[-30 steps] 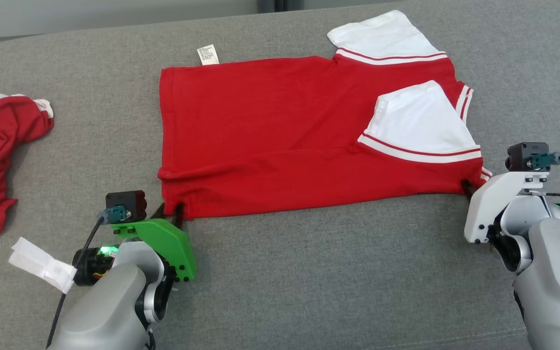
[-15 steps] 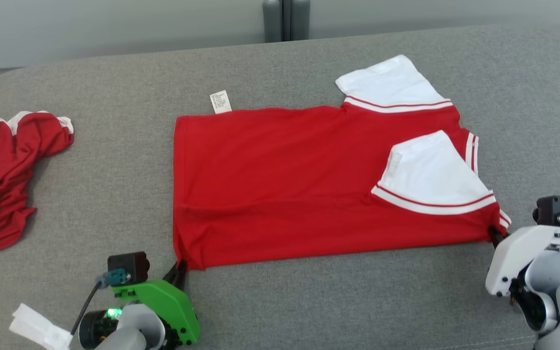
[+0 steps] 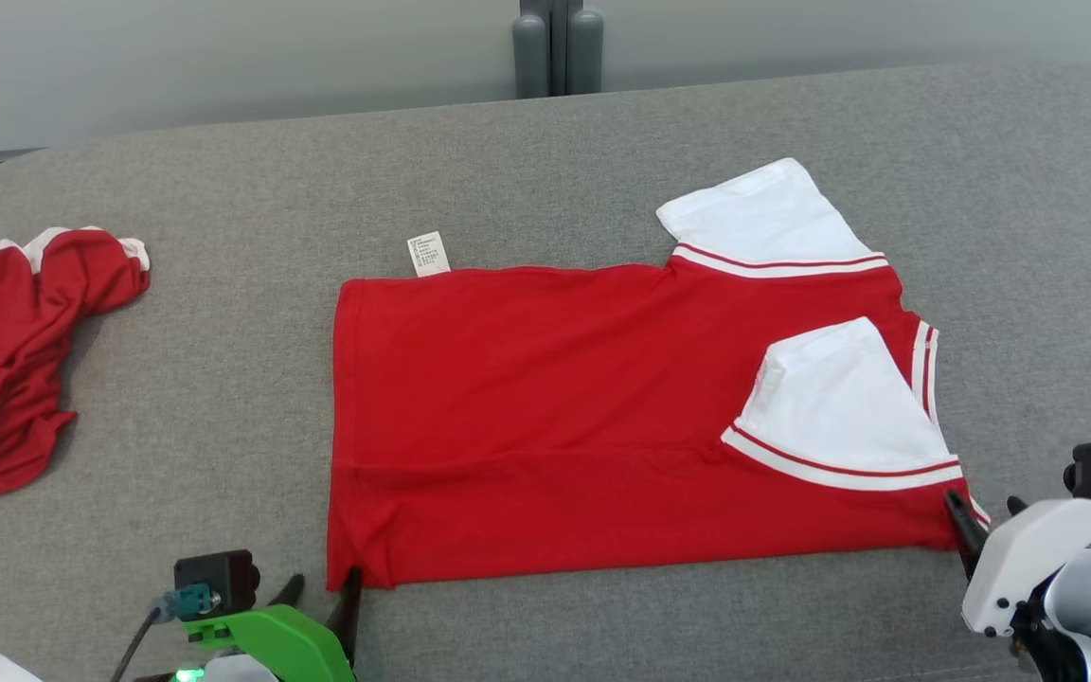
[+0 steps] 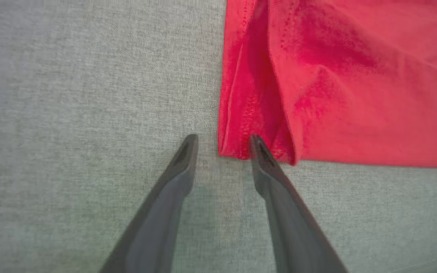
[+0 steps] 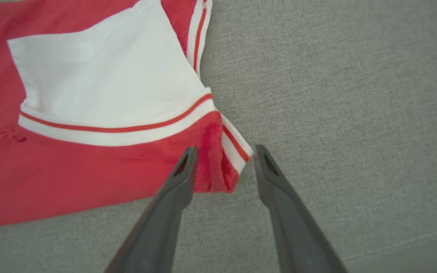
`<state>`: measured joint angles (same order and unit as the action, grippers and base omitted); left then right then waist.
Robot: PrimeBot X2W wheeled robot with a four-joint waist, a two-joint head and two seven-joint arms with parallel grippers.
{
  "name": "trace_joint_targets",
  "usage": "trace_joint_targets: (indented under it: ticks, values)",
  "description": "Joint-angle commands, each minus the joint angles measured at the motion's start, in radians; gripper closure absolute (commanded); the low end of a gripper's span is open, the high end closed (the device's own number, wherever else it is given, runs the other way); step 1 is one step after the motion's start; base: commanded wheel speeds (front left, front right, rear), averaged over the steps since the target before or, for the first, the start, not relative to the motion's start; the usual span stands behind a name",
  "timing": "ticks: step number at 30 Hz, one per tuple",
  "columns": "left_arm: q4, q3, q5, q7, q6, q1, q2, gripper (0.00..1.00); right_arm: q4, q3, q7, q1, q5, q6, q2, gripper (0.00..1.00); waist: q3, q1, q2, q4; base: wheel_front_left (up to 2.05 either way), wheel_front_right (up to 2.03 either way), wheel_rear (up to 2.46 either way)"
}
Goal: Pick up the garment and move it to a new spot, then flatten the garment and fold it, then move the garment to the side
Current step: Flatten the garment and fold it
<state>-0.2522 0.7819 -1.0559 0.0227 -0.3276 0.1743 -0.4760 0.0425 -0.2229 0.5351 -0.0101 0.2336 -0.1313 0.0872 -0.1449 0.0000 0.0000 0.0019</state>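
The garment [image 3: 545, 426] is a red shirt with white sleeves, lying flat and folded on the grey padded surface [image 3: 602, 616]. My left gripper [image 3: 323, 580] stands open at its near left corner. In the left wrist view the left gripper [image 4: 222, 140] straddles the hem corner of the garment [image 4: 355, 83], with one fingertip over the cloth and the other on the grey surface. My right gripper [image 3: 981, 502] is open at the near right corner. In the right wrist view the striped corner of the garment [image 5: 89, 182] lies between the parted fingers of the right gripper [image 5: 224, 151].
A second red and white garment [image 3: 6, 360] lies crumpled at the far left. A white care label [image 3: 429, 254] sticks out from the shirt's far edge. A grey post [image 3: 557, 47] stands behind the surface against a pale wall.
Both grippers have opened and let go of the shirt's near corners. The whole picture has shifted downward because the head camera moved; the shirt was also pulled toward the near side and lies flat as before.
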Motion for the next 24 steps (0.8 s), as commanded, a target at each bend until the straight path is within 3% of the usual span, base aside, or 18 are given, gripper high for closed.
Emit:
trace_joint_targets:
  ticks: [1,10,15,24]
  values:
    - [0.013,-0.01,-0.007,-0.011,-0.008,0.004,-0.019,0.0,-0.019,0.012,0.013,0.03,-0.004,0.001,0.01,0.0,0.0,0.0,0.0,0.0,0.0,0.0,0.0]
    - [0.081,-0.049,-0.011,-0.152,0.014,0.22,-0.091,0.0,-0.065,0.129,0.165,0.279,0.055,0.001,0.15,0.0,-0.026,0.0,0.0,0.014,0.0,0.0,0.0]
    - [-0.03,-0.068,-0.052,-0.251,0.049,0.393,-0.035,0.0,0.06,0.242,0.213,0.492,0.111,0.001,0.22,0.0,-0.075,0.0,0.0,0.014,0.0,0.0,0.0]
    - [-0.295,-0.043,-0.025,-0.35,0.12,0.657,0.045,0.0,0.375,0.455,0.126,0.869,0.188,0.001,0.239,0.0,-0.186,0.0,0.0,-0.016,0.0,0.0,0.0]
